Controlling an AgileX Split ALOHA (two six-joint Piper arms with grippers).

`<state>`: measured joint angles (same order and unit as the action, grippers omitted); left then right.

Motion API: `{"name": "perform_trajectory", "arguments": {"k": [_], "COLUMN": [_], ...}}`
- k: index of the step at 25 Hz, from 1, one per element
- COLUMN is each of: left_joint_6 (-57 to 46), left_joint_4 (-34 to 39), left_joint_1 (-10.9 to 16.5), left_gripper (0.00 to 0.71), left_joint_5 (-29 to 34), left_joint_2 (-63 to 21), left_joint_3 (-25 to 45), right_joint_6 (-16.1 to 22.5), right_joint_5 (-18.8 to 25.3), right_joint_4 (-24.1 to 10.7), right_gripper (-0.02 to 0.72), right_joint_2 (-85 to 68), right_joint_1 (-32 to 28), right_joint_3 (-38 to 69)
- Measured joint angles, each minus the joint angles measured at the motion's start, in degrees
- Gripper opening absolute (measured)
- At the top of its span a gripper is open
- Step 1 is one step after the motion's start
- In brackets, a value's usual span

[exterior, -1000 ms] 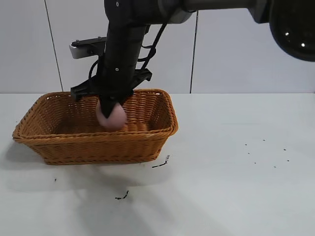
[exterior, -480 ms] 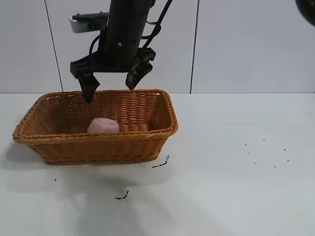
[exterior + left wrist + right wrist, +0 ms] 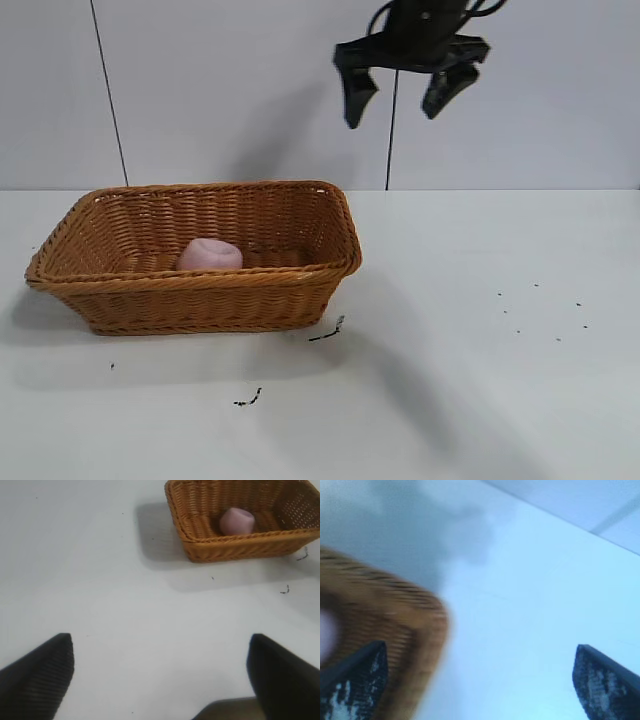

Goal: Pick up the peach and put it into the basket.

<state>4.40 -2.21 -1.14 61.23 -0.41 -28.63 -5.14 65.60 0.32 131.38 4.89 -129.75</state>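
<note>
Pale pink against the wicker, the peach (image 3: 209, 255) lies on the floor of the basket (image 3: 200, 300), left of its middle and close to the near wall as I see it from the exterior camera; nothing is touching it. The left wrist camera shows the same thing from farther off: peach (image 3: 237, 521) inside the basket (image 3: 235, 547), resting free. The orange-brown basket sits on the white table (image 3: 480, 380) toward its left side, with its shadow falling on the surface in front. A few dark specks and small scraps (image 3: 328, 331) lie on the table near the basket's front right corner and farther out to the right. My right gripper (image 3: 404, 92) hangs high above the table, up and to the right of the basket, well apart from it; its jaws are spread wide and hold nothing. In its own wrist view I see the two fingertips (image 3: 355, 677) far apart with the basket corner (image 3: 415, 630) below. My left gripper (image 3: 160, 672) is off over bare table, well away from the basket, jaws likewise spread and empty.
</note>
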Motion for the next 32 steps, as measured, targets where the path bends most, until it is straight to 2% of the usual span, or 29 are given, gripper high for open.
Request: {"name": "perform_trajectory", "arguments": {"k": [6,10,14,17,32], "left_joint_6": [0.00,0.00,0.00,0.00,0.00], "left_joint_4": [0.00,0.00,0.00,0.00,0.00], "left_joint_1": [0.00,0.00,0.00,0.00,0.00], "left_gripper": [0.692,0.692,0.692,0.692,0.692], "left_joint_5": [0.00,0.00,0.00,0.00,0.00], "left_joint_2": [0.00,0.00,0.00,0.00,0.00], "left_joint_3": [0.00,0.00,0.00,0.00,0.00], "right_joint_6": [0.00,0.00,0.00,0.00,0.00], "right_joint_5": [3.89,4.00,4.05,4.05,3.93], "right_joint_4": [0.37,0.77,0.77,0.70,0.58], "right_gripper": [0.690,0.690,0.690,0.690,0.690], "right_joint_2": [-1.65,-6.08,-14.70,-23.40,-77.98], "right_joint_1": [-3.30,-3.10,-2.68,-2.68,-2.68], "right_joint_3": [0.00,1.42,7.54,15.81,70.74]}}
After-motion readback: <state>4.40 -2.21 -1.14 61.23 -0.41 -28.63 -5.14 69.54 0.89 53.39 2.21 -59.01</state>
